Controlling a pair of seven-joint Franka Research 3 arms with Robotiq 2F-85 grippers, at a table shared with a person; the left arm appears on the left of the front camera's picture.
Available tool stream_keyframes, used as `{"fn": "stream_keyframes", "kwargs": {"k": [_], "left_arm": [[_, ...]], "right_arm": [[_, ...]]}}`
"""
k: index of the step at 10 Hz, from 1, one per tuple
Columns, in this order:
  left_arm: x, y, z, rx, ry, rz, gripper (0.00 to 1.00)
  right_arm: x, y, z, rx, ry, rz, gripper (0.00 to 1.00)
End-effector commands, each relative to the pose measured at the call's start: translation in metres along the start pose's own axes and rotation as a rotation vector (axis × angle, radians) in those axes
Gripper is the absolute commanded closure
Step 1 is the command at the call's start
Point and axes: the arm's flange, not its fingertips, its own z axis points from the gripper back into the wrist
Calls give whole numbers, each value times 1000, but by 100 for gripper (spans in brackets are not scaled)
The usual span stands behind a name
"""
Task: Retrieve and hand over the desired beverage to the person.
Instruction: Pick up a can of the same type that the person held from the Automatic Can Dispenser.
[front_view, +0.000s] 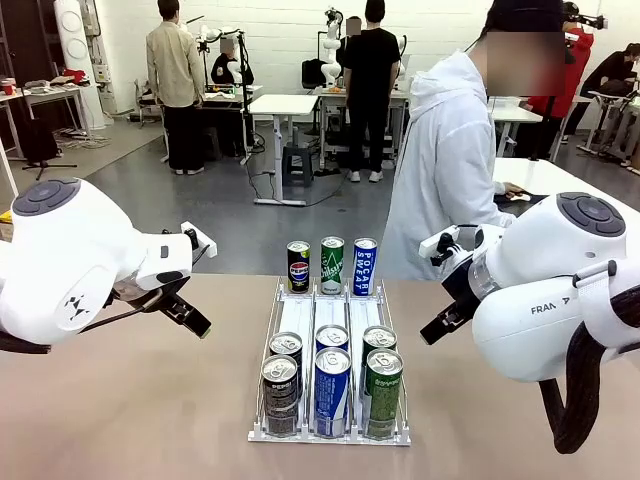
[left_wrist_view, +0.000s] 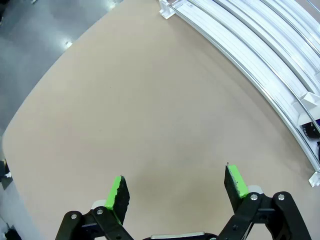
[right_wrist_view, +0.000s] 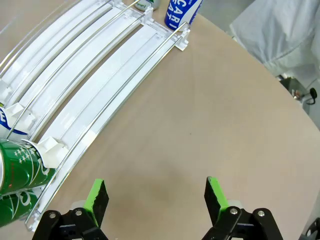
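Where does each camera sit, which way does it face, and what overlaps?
Front view: between the arms, facing across the table at the person; left arm and right arm show.
Left wrist view: on the left wrist, facing down at table beside the can rack; own open jaws at bottom.
Right wrist view: on the right wrist, facing down at the rack's other side, green cans, blue can; open jaws at bottom.
Shared: all see the rack; front and right wrist share the blue can.
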Motion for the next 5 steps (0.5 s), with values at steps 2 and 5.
{"fn": "stream_keyframes", "kwargs": {"k": [2, 5], "left_arm": [[0, 0, 0, 0, 0, 0, 0], [0, 0, 0, 0, 0, 0, 0]], "right_arm": [[0, 0, 0, 0, 0, -1, 0], [0, 0, 0, 0, 0, -1, 0]]}}
